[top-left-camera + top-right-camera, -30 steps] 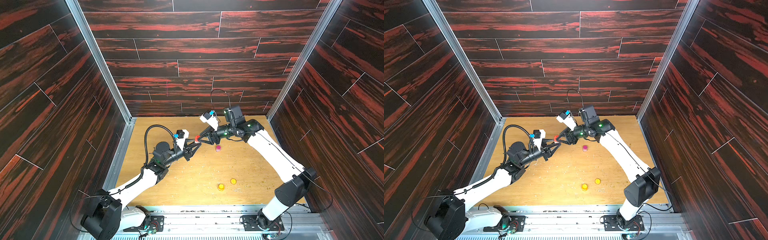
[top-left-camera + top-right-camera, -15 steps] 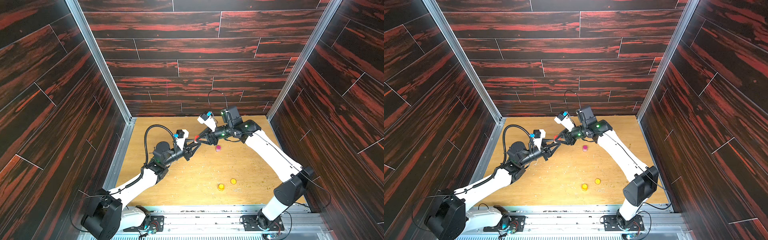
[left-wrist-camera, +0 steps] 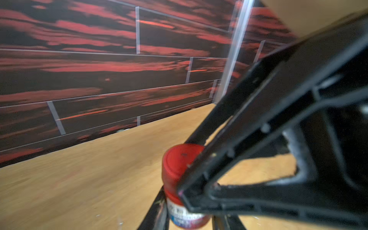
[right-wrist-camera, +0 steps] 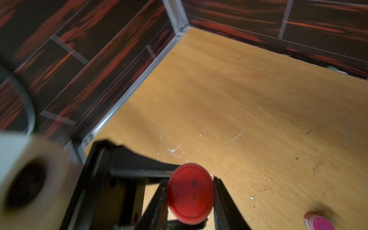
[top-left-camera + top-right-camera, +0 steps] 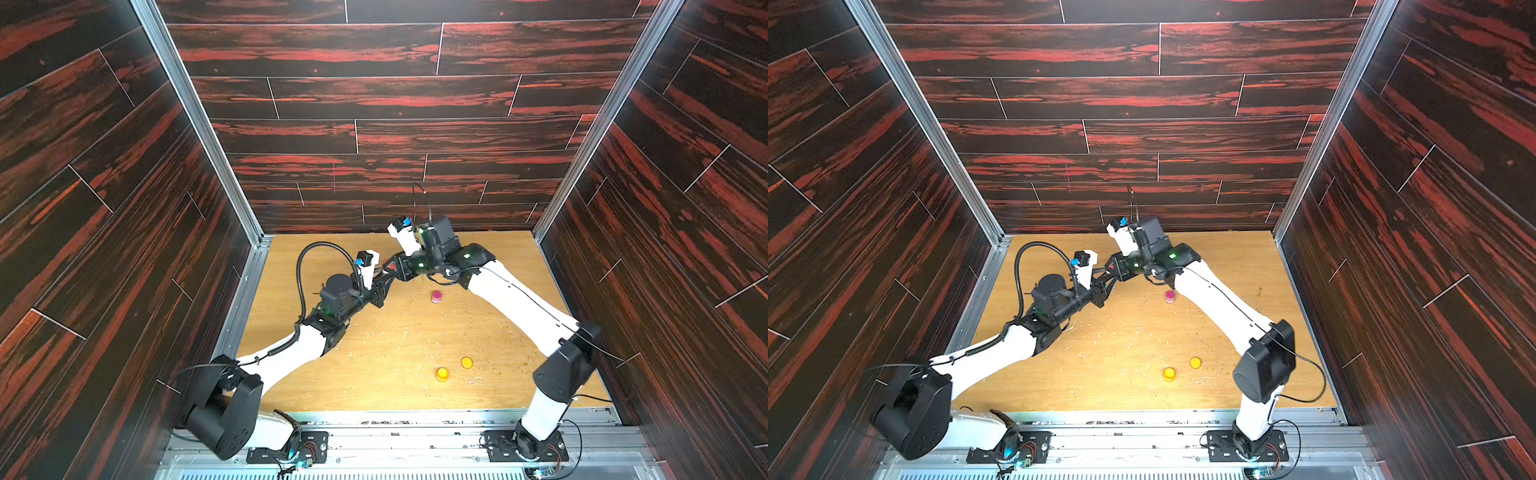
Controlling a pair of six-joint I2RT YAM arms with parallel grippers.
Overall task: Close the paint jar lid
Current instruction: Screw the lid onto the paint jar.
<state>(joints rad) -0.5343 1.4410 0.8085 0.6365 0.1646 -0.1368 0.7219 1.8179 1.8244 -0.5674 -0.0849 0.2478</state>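
Left arm [image 5: 291, 357] and right arm [image 5: 519, 299] reaching inward, tips meeting, left gripper [image 3: 188, 218] clamped on the red paint jar [image 3: 184, 212], right gripper [image 4: 190, 201] closed around its lid [image 4: 191, 189] from the opposite side

The scuffed wooden tabletop [image 5: 374, 386] bears a pink paint jar [image 5: 436, 296]; nearer the front, an orange jar [image 5: 442, 374] stands beside an orange lid [image 5: 467, 363].

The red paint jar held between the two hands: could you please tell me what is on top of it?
A red lid caps the red paint jar; the right hand is shut on the lid. The jar's contents and thread are covered.
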